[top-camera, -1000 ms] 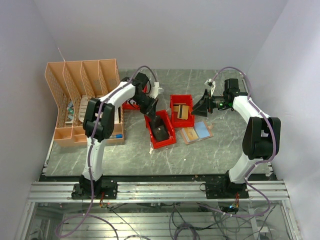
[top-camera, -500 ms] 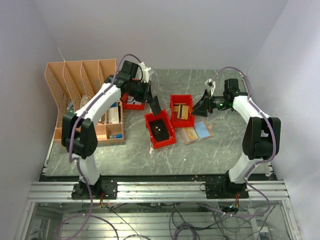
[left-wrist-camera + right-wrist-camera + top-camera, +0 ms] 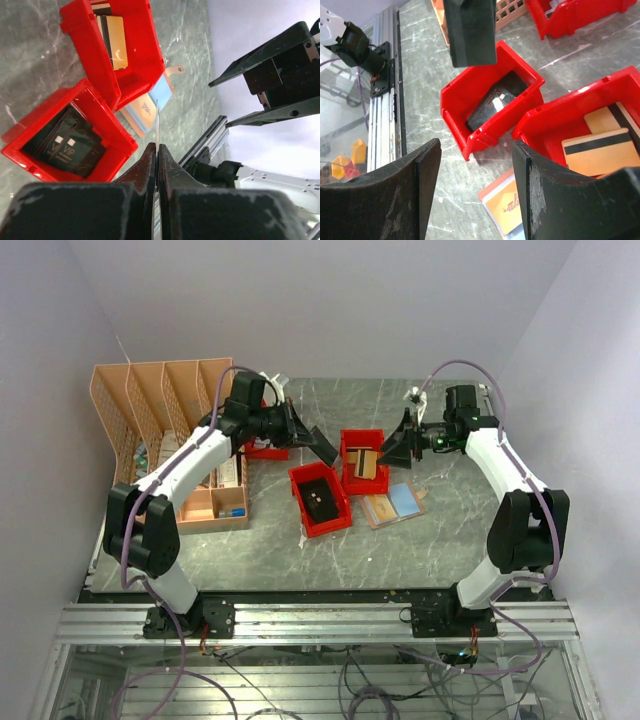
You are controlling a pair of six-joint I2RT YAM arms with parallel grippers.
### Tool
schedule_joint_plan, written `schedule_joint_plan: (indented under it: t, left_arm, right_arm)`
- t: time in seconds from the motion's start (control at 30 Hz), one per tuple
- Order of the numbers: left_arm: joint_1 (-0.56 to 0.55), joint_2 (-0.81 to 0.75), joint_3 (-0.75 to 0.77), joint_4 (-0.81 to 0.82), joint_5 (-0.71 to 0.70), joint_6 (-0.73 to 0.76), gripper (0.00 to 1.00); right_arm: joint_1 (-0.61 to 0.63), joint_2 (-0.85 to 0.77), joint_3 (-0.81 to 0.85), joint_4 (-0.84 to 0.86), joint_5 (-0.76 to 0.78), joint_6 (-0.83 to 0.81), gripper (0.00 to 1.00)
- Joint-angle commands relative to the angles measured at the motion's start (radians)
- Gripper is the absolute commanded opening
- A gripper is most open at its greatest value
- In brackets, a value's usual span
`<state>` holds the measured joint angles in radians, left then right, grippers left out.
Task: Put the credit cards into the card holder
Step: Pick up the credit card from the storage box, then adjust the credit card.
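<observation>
My left gripper [image 3: 300, 430] [image 3: 157, 148] is shut on a thin dark card [image 3: 323, 446] [image 3: 157, 122] [image 3: 470, 30], held in the air above the gap between two red bins. Tan credit cards [image 3: 365, 462] [image 3: 113, 36] [image 3: 600, 145] with a dark stripe lie in the right red bin [image 3: 346, 472]. The card holder [image 3: 392, 505] [image 3: 148, 104] [image 3: 509, 200] lies open on the table just in front of that bin, showing a light blue and an orange panel. My right gripper [image 3: 393, 452] [image 3: 476, 148] hangs open and empty beside the right bin.
The middle red bin [image 3: 300, 510] [image 3: 117, 135] [image 3: 455, 120] holds dark cards [image 3: 320, 498] [image 3: 67, 145]. A third red bin [image 3: 265, 449] [image 3: 570, 15] sits behind it. A peach desk organizer [image 3: 160, 430] fills the far left. The aluminium rail [image 3: 387, 95] runs along the near edge.
My left arm lifted the dark card out of the middle red bin and swung it up and to the right. The right gripper rose slightly and opened a little wider.
</observation>
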<state>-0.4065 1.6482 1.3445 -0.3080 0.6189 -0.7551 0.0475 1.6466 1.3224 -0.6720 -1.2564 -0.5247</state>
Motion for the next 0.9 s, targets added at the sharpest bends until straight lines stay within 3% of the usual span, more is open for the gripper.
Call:
schedule_joint_plan:
  t: [0.0, 0.03, 0.17, 0.27, 0.37, 0.6, 0.87]
  left_arm:
    - [0.01, 0.029, 0.076, -0.162, -0.022, 0.194, 0.07]
    - [0.01, 0.032, 0.059, -0.141, 0.015, 0.241, 0.07]
    - [0.011, 0.036, 0.018, -0.177, -0.056, 0.462, 0.07]
    - [0.008, -0.02, -0.105, -0.056, -0.029, 0.596, 0.07]
    - [0.005, -0.066, -0.181, 0.059, 0.014, 0.678, 0.07]
    - [0.003, -0.049, -0.219, 0.133, 0.087, 0.769, 0.07]
    - [0.003, -0.055, -0.255, 0.227, 0.137, 0.754, 0.07]
  right_arm:
    - [0.086, -0.011, 0.005, 0.013, 0.059, 0.047, 0.61]
    - [0.116, -0.003, 0.002, 0.039, 0.083, 0.066, 0.62]
    - [0.216, 0.025, -0.003, 0.198, 0.203, 0.137, 0.76]
    - [0.234, 0.034, -0.006, 0.308, 0.223, 0.134, 0.88]
    - [0.267, 0.055, -0.018, 0.396, 0.233, 0.107, 0.93]
    - [0.335, 0.099, -0.087, 0.63, 0.258, 0.137, 0.94]
    - [0.386, 0.126, -0.115, 0.669, 0.291, 0.171, 0.94]
